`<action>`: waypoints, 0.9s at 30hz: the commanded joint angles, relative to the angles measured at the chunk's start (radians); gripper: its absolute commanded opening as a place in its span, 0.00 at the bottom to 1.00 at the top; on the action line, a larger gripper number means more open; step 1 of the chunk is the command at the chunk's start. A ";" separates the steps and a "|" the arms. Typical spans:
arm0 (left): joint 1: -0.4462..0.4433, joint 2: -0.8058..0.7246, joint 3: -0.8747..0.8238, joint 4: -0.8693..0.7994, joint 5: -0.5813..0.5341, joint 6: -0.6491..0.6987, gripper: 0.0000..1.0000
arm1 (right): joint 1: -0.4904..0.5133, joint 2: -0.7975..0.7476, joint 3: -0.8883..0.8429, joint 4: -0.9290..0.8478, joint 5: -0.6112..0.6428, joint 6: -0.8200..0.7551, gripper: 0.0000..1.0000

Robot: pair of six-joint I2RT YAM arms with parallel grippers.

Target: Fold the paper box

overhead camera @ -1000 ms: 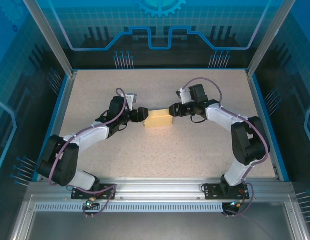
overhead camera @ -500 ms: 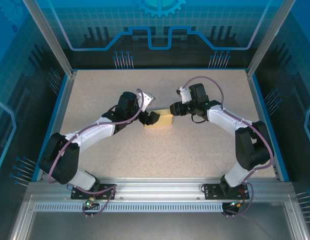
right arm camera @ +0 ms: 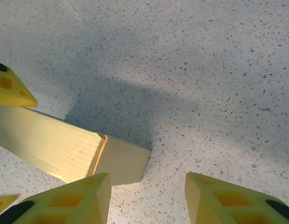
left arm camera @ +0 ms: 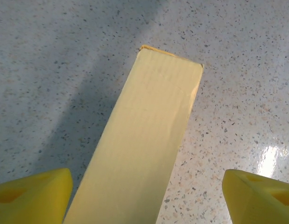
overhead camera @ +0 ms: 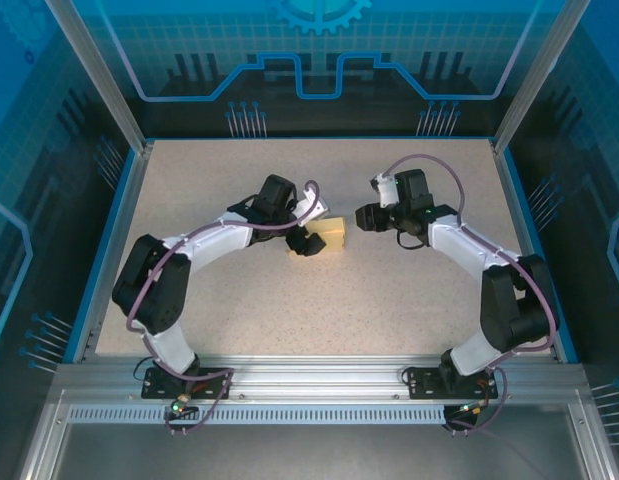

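Table [overhead camera: 339, 300]: pale speckled top, flat and matte from above, with a glossy glare patch in the left wrist view; a blue edge strip [overhead camera: 109, 240] runs along its sides.
Room: blue see-through panels [overhead camera: 319, 60] printed with a grid, line art and a gear close off the back and sides; slanted metal posts [overhead camera: 94, 75] hold them.
Near edge: a metal rail [overhead camera: 319, 380] carries both arm bases, with purple cables looping along the arms.
Paper box [overhead camera: 334, 235]: pale yellow, a closed rectangular box lying flat near the middle of the table, long side running left to right; its left end is hidden under the left arm's tool in the top view.
Box close up: in the left wrist view the paper box [left arm camera: 144, 140] runs away from the camera, top face smooth and shut. In the right wrist view the paper box [right arm camera: 55, 144] shows a thin orange seam at its closed end.
Box contents: cannot tell, every face in sight is shut.
Left gripper [overhead camera: 307, 240]: over the box's left end, jaws wide; in its own view the left gripper [left arm camera: 146, 186] straddles the box with bare table showing on both sides of it, so nothing is clamped.
Right gripper [overhead camera: 364, 217]: just right of the box and apart from it; in its own view the right gripper [right arm camera: 149, 196] stands partly spread with only table between the fingers, holding nothing.
Shadow: a dark patch falls on the table beside the box.
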 commanded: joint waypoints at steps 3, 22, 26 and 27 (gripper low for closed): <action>0.000 0.082 0.107 -0.113 0.036 0.038 0.76 | -0.010 -0.023 -0.033 -0.012 -0.001 0.001 0.46; -0.024 0.028 0.084 -0.015 -0.355 -0.008 0.49 | -0.034 -0.020 -0.047 -0.029 0.012 0.013 0.46; -0.037 0.003 0.048 0.096 -0.512 -0.011 0.49 | -0.034 -0.011 -0.050 -0.022 0.007 0.021 0.46; -0.044 0.007 0.046 0.112 -0.536 -0.003 0.50 | -0.035 -0.009 -0.051 -0.019 0.005 0.023 0.46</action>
